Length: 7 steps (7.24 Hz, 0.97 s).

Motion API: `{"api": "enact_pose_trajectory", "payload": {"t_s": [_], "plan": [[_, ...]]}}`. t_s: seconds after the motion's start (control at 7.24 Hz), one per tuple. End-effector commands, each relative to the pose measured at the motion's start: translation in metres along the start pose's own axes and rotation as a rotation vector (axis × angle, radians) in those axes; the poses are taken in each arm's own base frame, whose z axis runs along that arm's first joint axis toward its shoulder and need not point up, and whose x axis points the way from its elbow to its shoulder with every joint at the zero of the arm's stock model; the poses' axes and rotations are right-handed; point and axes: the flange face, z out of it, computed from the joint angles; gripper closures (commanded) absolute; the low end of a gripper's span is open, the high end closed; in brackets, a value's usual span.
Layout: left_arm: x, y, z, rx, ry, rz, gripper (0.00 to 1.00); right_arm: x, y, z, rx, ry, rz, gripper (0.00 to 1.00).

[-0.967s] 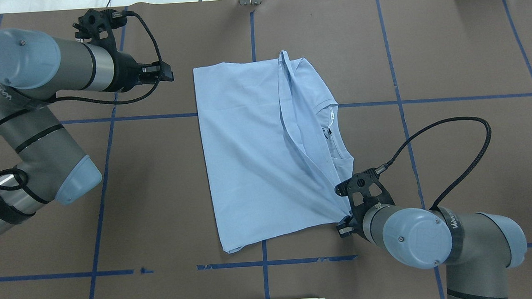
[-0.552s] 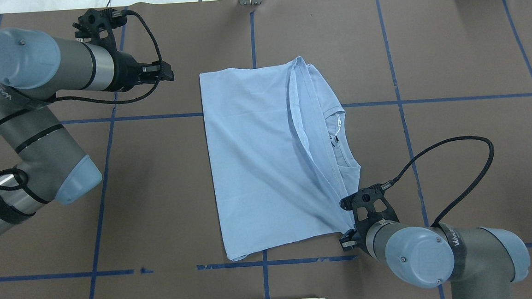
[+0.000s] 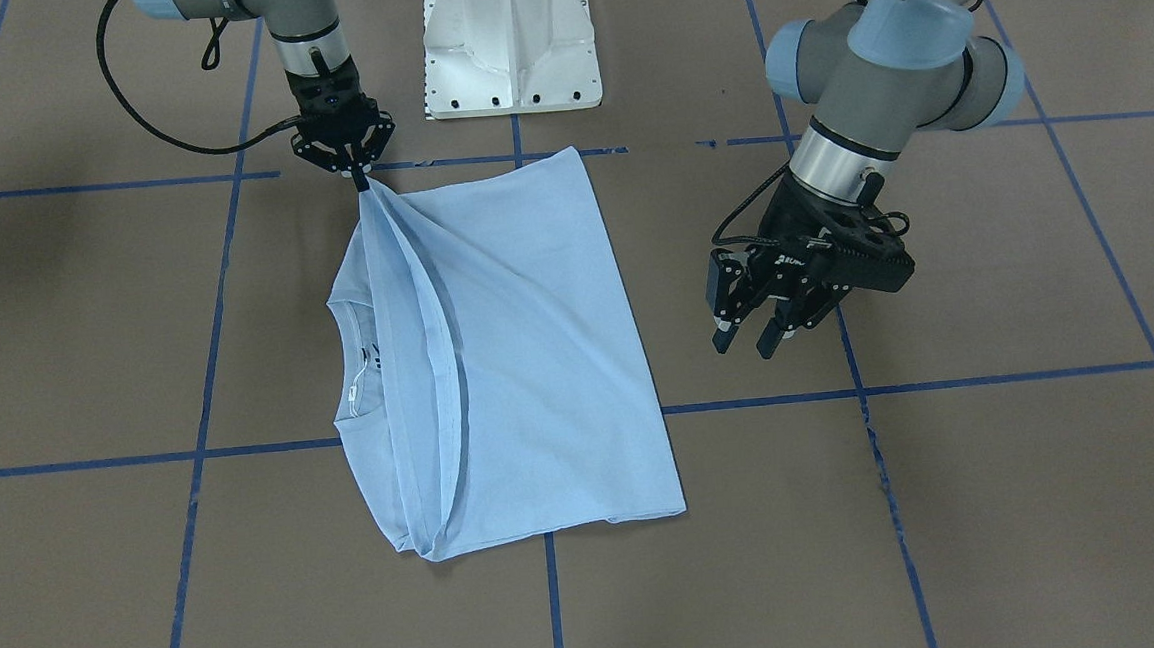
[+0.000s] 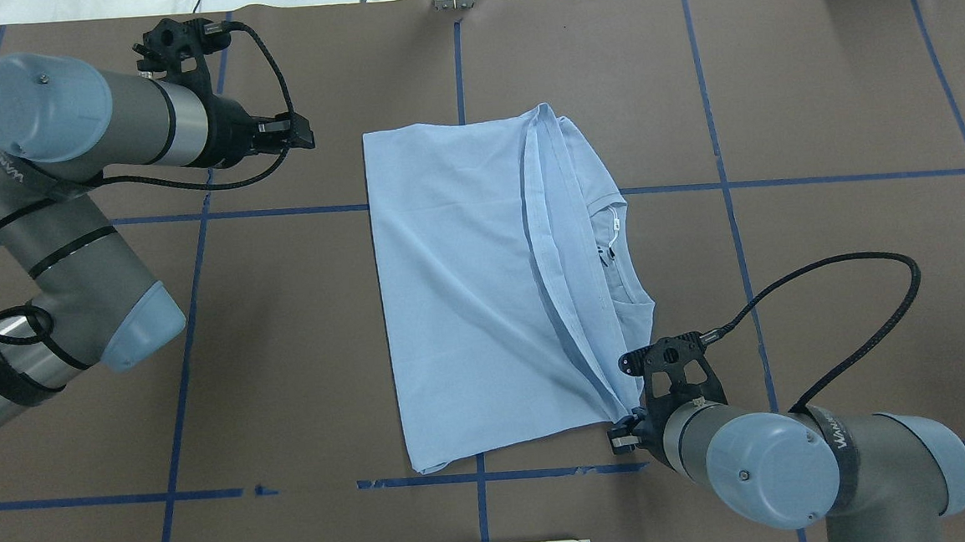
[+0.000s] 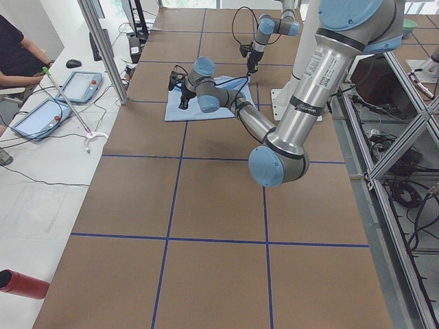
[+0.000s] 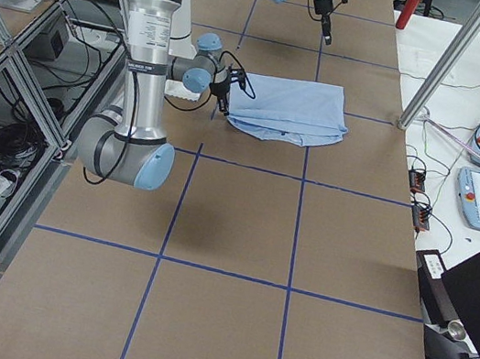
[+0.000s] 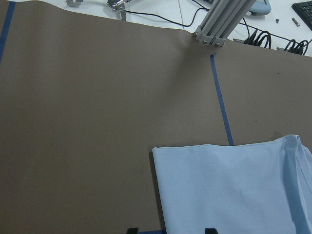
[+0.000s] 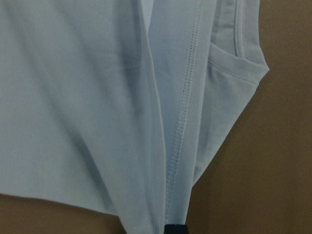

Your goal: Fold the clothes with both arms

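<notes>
T-shirt (image 4: 468, 305), light blue, lies in the middle of the brown table (image 4: 816, 116), doubled over so that its stitched hem (image 4: 544, 242) runs just beside the ribbed collar (image 4: 622, 250) and white neck tag (image 4: 614, 223), which face the robot's right; the right gripper (image 3: 360, 182) is pinched shut on the near corner of that hem, and the cloth rises in taut creases toward its tips, as the right wrist view confirms. The left gripper (image 3: 747, 344) hangs empty beyond the far left corner of the garment, its fingers half open, not touching the cloth.

Against the overhead picture of a second ago, the whole shirt has slid a little toward the robot's right and toward its base, dragged by the pinched corner; over the last half-second the cloth barely shifts, while the right gripper has crept only slightly further; the left arm has not stirred.

Judging by this, the drag has served to straighten and re-place the folded layer, and that adjustment looks nearly finished; the fold is only one layer deep, so much of the task seems left; the free far corner of the hem probably wants the left gripper's attention before another fold.
</notes>
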Motion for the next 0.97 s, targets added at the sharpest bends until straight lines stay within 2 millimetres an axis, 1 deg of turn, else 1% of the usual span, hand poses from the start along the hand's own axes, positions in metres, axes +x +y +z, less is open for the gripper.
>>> {"api": "enact_pose_trajectory", "payload": {"t_s": [0.0, 0.14, 0.28, 0.41, 0.55, 0.69, 0.83], "plan": [[-0.001, 0.000, 0.001, -0.002, -0.003, -0.001, 0.45, -0.002, -0.003, -0.007, 0.017, -0.017, 0.295, 0.43], [-0.003, 0.001, 0.002, -0.002, -0.005, 0.000, 0.45, 0.012, -0.001, -0.001, 0.034, 0.013, 0.317, 0.44], [-0.002, 0.001, 0.001, -0.002, -0.003, 0.001, 0.45, 0.004, -0.001, -0.002, 0.034, -0.001, 0.323, 0.43], [-0.001, 0.001, 0.002, -0.003, -0.002, 0.000, 0.45, 0.001, 0.000, -0.001, 0.033, -0.002, 0.369, 0.41], [0.000, 0.000, 0.000, 0.000, 0.001, 0.000, 0.45, 0.003, -0.001, 0.000, 0.037, 0.000, 0.467, 0.39], [0.000, 0.000, 0.000, 0.000, 0.001, 0.000, 0.45, -0.002, -0.001, 0.002, 0.038, -0.006, 0.583, 0.38], [0.001, 0.000, 0.000, 0.001, 0.002, -0.001, 0.45, -0.009, -0.002, 0.006, 0.038, -0.012, 0.685, 0.32]]}}
